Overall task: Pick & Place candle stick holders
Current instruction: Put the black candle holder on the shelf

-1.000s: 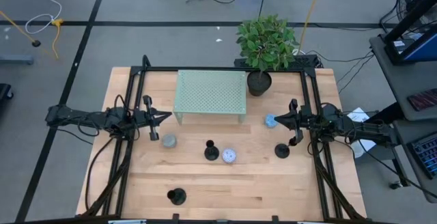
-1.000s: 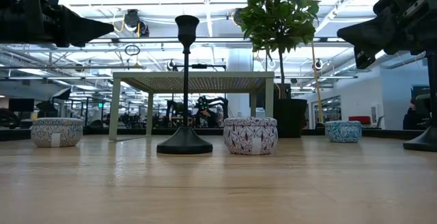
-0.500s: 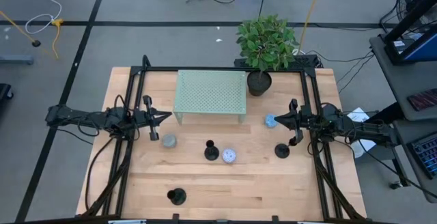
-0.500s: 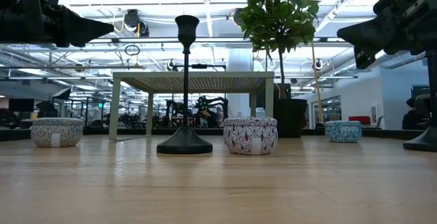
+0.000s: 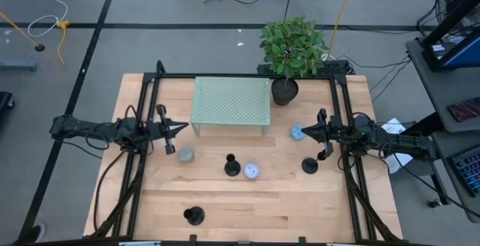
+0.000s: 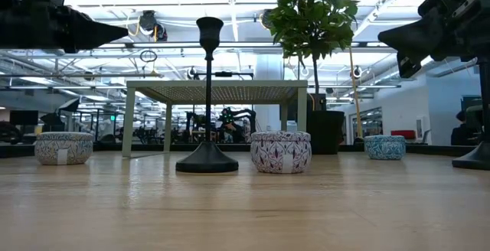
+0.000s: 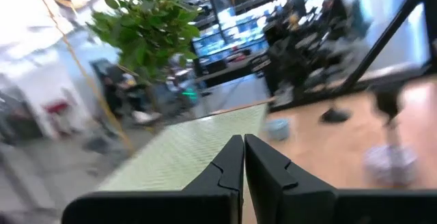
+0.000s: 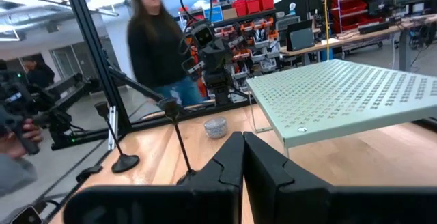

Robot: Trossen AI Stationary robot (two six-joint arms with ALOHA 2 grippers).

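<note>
Not started: 3 candle stick holders [image 5: 232, 166] loose on worktop [image 5: 300, 208]; left gripper [image 5: 180, 128] & right gripper [image 5: 307, 131] jaws closed, empty.

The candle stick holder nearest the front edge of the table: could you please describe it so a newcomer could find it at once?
Start at the pale green perforated shelf at the table's far side, then come straight toward the near edge on the left half. There a small black candle stick holder stands alone. The other two holders stand mid-table beside patterned tins; this one has no neighbours.
</note>
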